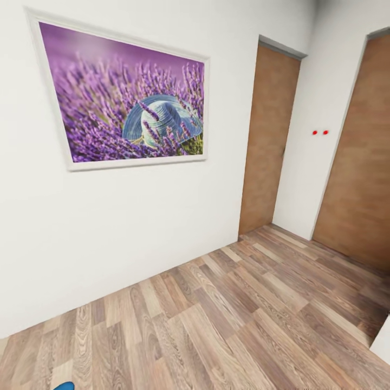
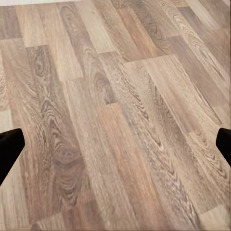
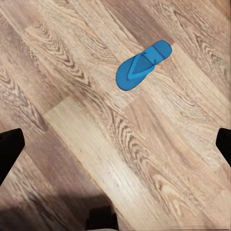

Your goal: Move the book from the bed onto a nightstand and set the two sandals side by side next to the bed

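Below, one blue sandal [image 3: 143, 65] flat on plank floor [image 3: 96, 144], both tools' fingers apart, empty.

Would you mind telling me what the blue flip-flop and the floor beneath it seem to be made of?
The bright blue flip-flop sandal looks like matte foam or rubber: uniform colour, no sheen or weave. The mixed-brown plank floor looks like wood or wood-look laminate, with visible grain, plank seams and a faint satin finish.
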Available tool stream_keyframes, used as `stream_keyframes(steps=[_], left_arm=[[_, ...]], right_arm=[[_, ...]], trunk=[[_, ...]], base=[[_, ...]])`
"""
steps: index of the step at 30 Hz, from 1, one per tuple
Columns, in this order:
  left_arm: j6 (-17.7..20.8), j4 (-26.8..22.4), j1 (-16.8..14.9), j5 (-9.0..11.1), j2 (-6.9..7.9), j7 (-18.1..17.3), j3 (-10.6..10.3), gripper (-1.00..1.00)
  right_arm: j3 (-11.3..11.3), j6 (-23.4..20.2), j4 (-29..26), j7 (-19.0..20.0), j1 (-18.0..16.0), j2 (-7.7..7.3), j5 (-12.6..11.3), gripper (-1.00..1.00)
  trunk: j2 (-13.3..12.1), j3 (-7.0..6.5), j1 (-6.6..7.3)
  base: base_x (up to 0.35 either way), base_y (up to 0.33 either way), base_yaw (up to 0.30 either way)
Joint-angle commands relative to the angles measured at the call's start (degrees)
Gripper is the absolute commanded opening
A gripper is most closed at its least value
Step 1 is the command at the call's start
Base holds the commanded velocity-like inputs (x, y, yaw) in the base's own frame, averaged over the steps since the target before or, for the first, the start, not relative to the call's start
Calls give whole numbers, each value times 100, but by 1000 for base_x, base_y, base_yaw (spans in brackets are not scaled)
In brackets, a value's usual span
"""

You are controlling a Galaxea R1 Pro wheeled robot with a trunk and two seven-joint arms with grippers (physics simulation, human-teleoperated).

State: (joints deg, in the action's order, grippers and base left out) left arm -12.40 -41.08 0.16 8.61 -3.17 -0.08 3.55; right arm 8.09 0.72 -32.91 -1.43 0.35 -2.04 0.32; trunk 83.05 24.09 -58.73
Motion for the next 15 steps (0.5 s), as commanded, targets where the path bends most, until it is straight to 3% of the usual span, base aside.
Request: stream_keyframes(steps=[1, 10, 15], left_arm=[[-8, -5, 2, 36, -3, -1, 5, 100], [-8, -5, 2, 36, -2, -1, 6, 100], [-8, -5, 2, 36, -5, -1, 6, 100]], right_arm=[[0, 7, -4, -9, 0, -2, 3, 100], [-4, 7, -4, -8, 0, 0, 3, 100], [-4, 7, -4, -10, 0, 0, 3, 100]], trunk=[[2, -1, 0], [2, -46, 0], [2, -70, 0]], base=[[40, 0, -278], [248, 0, -278], [93, 0, -278]])
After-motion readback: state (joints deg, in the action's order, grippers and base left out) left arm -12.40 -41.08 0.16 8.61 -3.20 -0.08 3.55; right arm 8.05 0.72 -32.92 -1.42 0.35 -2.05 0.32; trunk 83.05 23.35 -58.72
